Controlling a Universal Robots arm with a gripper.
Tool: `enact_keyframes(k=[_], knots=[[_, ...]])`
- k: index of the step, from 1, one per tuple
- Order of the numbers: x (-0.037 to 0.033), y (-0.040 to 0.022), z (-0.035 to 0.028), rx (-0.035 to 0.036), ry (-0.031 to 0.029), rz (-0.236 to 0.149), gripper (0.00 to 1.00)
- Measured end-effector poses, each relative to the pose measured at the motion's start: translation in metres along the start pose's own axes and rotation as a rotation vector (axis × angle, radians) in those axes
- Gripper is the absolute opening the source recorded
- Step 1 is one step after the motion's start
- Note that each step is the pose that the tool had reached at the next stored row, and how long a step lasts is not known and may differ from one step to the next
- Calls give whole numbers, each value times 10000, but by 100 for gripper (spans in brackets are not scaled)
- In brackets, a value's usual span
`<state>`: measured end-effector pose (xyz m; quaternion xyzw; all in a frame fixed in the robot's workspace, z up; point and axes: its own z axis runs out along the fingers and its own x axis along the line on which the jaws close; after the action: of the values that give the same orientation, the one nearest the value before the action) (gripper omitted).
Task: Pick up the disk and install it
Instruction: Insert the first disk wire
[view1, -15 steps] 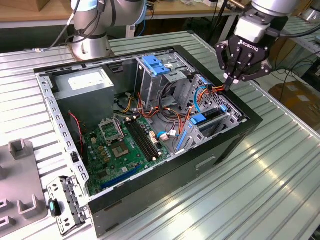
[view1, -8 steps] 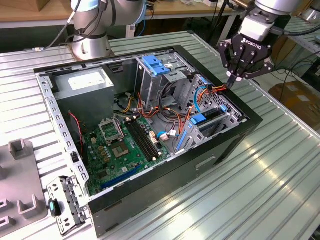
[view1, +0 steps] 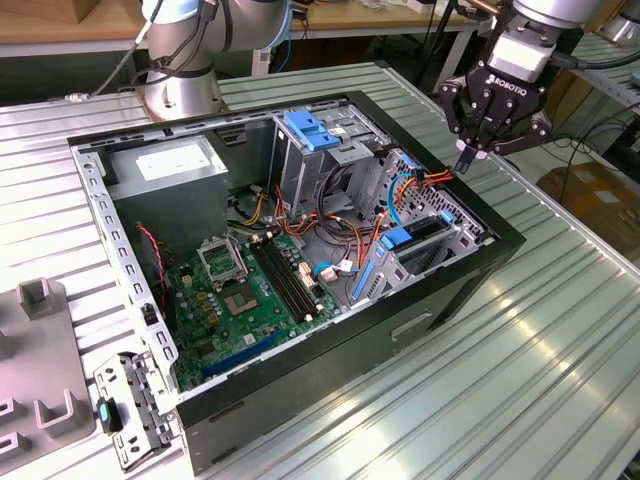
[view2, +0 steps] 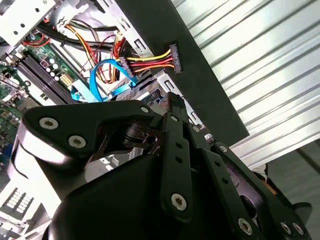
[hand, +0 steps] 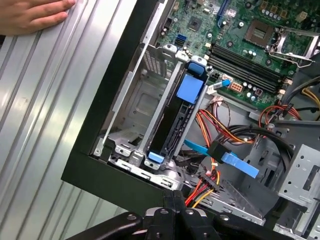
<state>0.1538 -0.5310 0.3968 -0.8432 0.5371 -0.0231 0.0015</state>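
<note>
You see the disk (hand: 172, 124) standing on edge in the drive bay (hand: 142, 100) at the exterior view's right, with blue rails along its sides and its dark face showing.

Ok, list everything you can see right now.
computer case: one, black, on the table
table: one, silver, beneath the case
disk: one, blue tabs, on edge in the case's corner bay
motherboard: one, green, case floor
power supply: one, grey, case corner
drive cage: one, metal, blue top, mid-case
cables: several, red-yellow and blue, beside the disk
fixture: one, grey, exterior view's left
person's hand: one, on the table
gripper: one, black, shut, empty, above the case's edge
</note>
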Motion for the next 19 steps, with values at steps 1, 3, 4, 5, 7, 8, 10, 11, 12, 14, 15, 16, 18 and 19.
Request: enact_keyframes(k=[1,3,4,5,7,8,10,11,12,14,15,16,18,19], knots=[[0,0,0,5,-4,-120,11],[0,-1,1,21,-15,-540,11],[0,0,2,33,-25,-864,11],[0,0,2,43,-32,-1140,11],[0,0,3,57,-42,-1501,11],[0,0,4,68,-50,-1794,11],[0,0,8,89,-66,-2370,11],[0,0,9,95,-70,-2540,11],[0,0,11,104,-76,-2785,11],[0,-1,15,125,-92,-3346,11],[1,-2,16,132,-97,-3512,11],[3,-8,17,136,-99,-3624,11],[5,-26,19,142,-104,-3795,11],[5,-47,22,147,-108,-3898,11]])
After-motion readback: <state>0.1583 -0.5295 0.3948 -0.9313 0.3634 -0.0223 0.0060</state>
